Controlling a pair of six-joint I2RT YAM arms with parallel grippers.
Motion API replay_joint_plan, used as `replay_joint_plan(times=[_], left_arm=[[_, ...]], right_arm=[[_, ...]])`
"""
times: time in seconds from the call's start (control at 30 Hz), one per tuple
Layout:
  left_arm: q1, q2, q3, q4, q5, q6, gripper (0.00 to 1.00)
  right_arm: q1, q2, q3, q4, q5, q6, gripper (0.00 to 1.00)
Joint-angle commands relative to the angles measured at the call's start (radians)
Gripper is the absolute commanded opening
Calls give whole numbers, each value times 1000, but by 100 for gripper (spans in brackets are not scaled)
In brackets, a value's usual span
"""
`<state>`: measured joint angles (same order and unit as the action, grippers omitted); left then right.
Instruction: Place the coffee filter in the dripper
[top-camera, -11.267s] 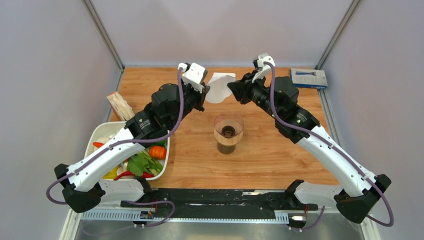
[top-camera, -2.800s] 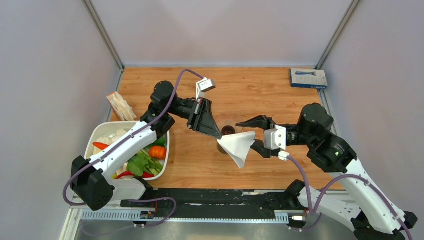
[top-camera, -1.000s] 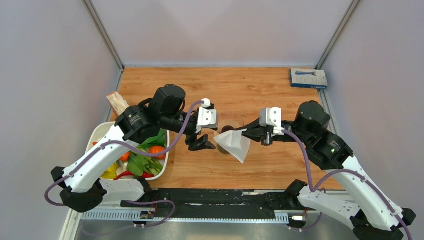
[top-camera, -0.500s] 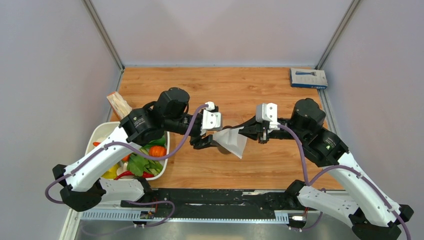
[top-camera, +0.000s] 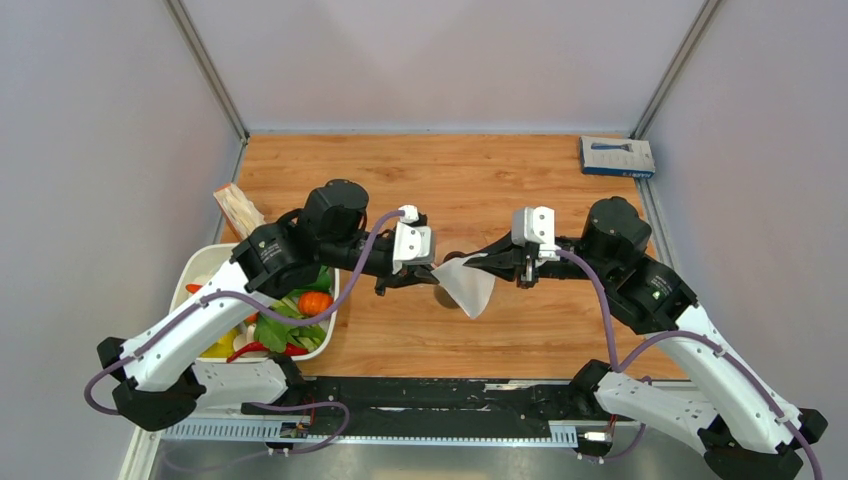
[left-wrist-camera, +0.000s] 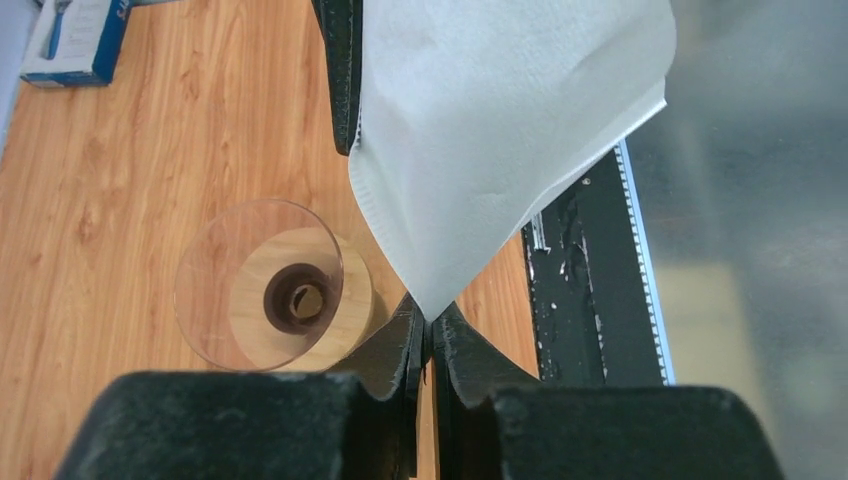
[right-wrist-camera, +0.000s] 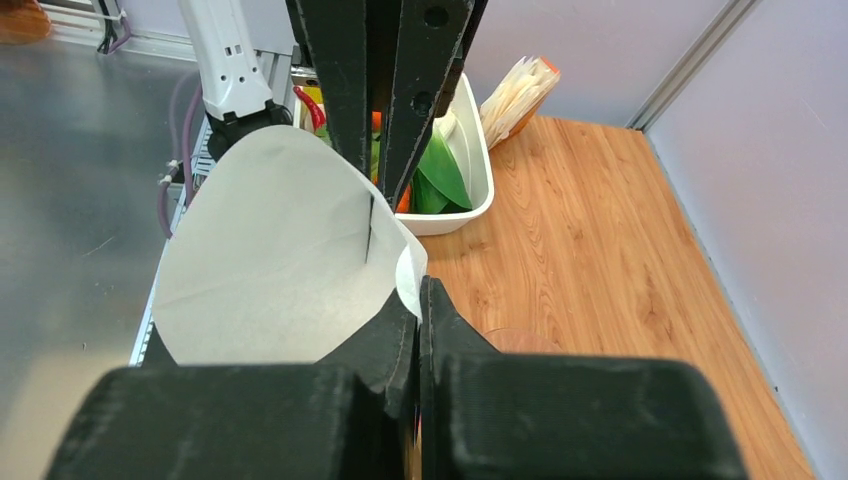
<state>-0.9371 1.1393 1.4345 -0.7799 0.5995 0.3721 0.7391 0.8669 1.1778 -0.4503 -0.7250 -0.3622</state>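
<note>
At the centre of the top view, the thin white paper coffee filter (top-camera: 468, 285) hangs in the air between both hands. It is above the clear funnel-shaped dripper with a tan ring base (left-wrist-camera: 250, 300), which stands on the wooden table (top-camera: 520, 180). The left hand (left-wrist-camera: 425, 328) is pinched together on the filter's pointed tip, and the right hand (right-wrist-camera: 420, 300) is clamped on its opposite edge.

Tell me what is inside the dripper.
Nothing: the left wrist view shows the dripper empty, with only its tan base and dark centre hole. From above, the coffee filter hanging over it hides most of it.
</note>
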Motion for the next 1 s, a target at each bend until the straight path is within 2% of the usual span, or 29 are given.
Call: replay_joint_plan(times=[0.0,0.03,0.13,0.17,0.2,0.3,0.37,0.43,0.53,0.63,0.67,0.77,0.83,0.97], left_arm=[[40,-34,-23,88,97,-74,7],[46,-39,-32,103,108,-88,2],[74,-47,-50,137,166,-130,0],[89,-50,-61,143,193,-140,0],[99,-50,-73,154,206,-164,0],[162,-52,-102,203,286,-240,0],[211,-57,-135,284,336,-332,0],[261,-67,-179,397,380,-492,0],[328,-88,-259,627,423,-664,0],[419,-100,-313,869,446,-936,0],[435,-100,-335,1000,446,-998,0],[496,-76,-352,1217,438,-1265,0],[522,-52,-356,1425,428,-1418,0],[538,-28,-327,1517,389,-1516,0]], right_arm=[[5,-15,30,34,-14,32,0],[5,-14,33,34,-14,41,2],[5,-10,47,32,23,74,19],[5,-8,59,27,42,80,27],[4,-8,69,22,67,84,40],[3,-5,107,6,121,102,64],[3,-3,133,-3,141,122,76],[3,-2,156,-13,169,142,84],[4,-6,189,-17,268,161,92],[2,-20,205,-11,372,189,97],[2,-30,193,-2,391,206,97],[2,-70,129,68,391,278,97],[-2,-81,92,116,393,335,97],[-4,-60,36,285,336,474,97]])
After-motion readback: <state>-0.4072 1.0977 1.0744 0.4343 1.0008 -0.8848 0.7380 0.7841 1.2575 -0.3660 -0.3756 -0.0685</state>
